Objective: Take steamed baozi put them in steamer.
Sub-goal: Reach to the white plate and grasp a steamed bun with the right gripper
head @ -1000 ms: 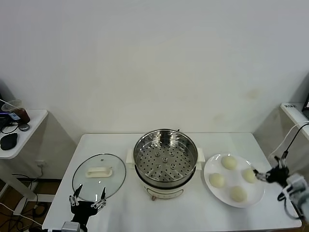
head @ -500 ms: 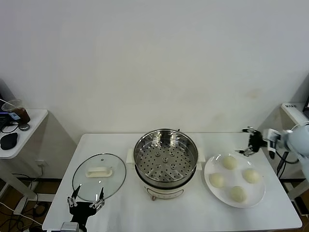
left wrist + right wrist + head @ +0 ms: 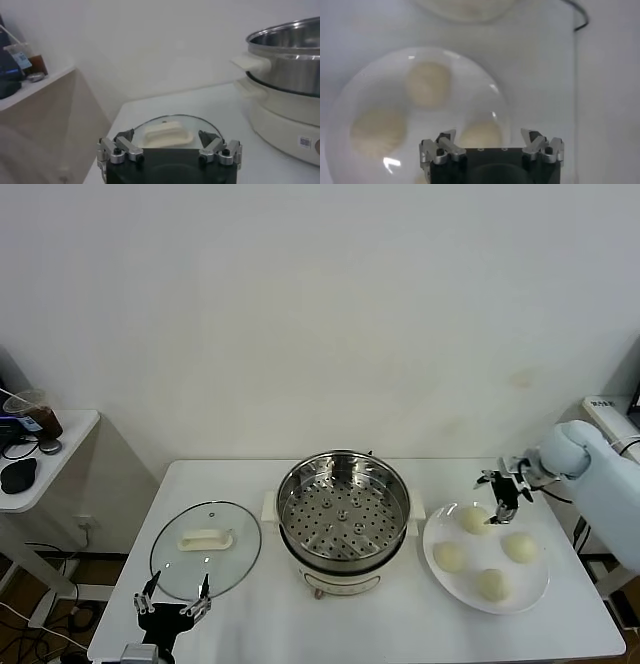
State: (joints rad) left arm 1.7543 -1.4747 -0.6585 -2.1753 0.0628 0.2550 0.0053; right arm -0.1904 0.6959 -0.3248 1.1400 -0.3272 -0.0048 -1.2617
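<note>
Four pale baozi lie on a white plate [image 3: 482, 553] right of the steamer [image 3: 343, 514]: one at the back [image 3: 474, 519], one at the right [image 3: 518, 546], one at the left [image 3: 449, 557], one at the front [image 3: 493, 584]. The steel steamer holds an empty perforated tray. My right gripper [image 3: 503, 490] is open and empty, hovering over the plate's back edge just above the back baozi. In the right wrist view my right gripper [image 3: 490, 142] is spread above a baozi [image 3: 480, 134], with two more baozi [image 3: 427, 82] [image 3: 377, 131] beyond. My left gripper [image 3: 170, 604] is open and idle at the table's front left.
A round glass lid [image 3: 205, 544] with a white handle lies left of the steamer, just beyond my left gripper; it also shows in the left wrist view [image 3: 170, 132]. A side table [image 3: 40, 449] with clutter stands far left. A shelf and cables [image 3: 610, 409] are at the right.
My right gripper swung from the table's right edge, down and around to above the plate's back baozi. My left gripper sank slightly toward the front edge. The baozi have not moved.
</note>
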